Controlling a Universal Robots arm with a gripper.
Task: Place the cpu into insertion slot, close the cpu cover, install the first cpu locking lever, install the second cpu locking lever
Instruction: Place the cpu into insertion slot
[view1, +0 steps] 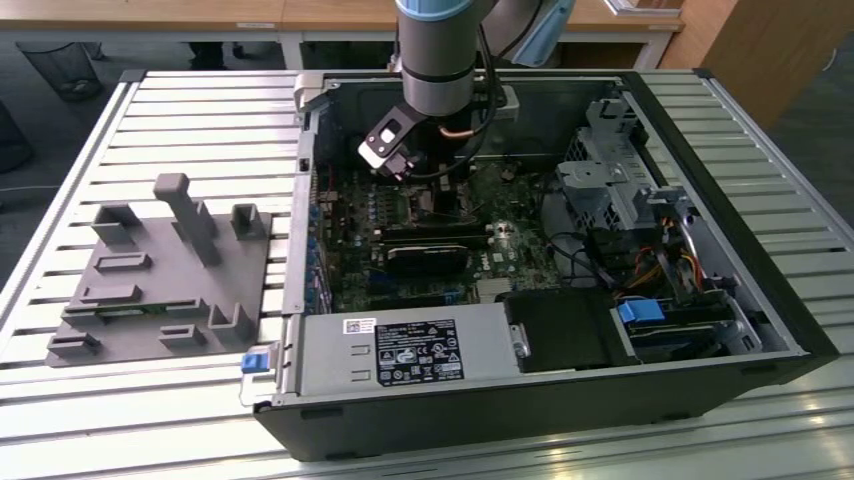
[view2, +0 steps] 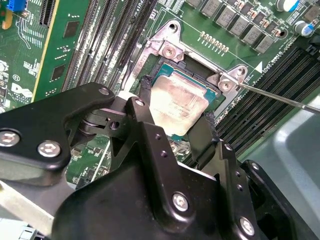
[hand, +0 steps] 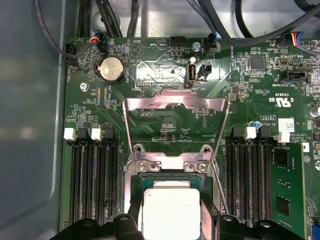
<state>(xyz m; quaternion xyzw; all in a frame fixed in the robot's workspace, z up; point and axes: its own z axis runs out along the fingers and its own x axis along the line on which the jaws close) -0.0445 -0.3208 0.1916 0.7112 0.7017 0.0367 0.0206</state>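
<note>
Tool (view2: 175, 114) pinches the cpu (view2: 179, 99) by two opposite edges, seated in or just above the insertion slot (hand: 169, 178); hard to tell which. Cpu cover (hand: 175, 102) is flipped open. Chip is probably light, stiff, slick-topped and fragile underneath: grip the edges only.

We see an open black computer case (view1: 534, 415) lying on a slatted metal bench (view1: 174, 110), with a grey fixture block (view1: 160, 285) beside it at the exterior view's left. Its green motherboard (hand: 280, 115) carries a coin cell battery (hand: 112, 68) and black memory slots (hand: 92, 185).
</note>
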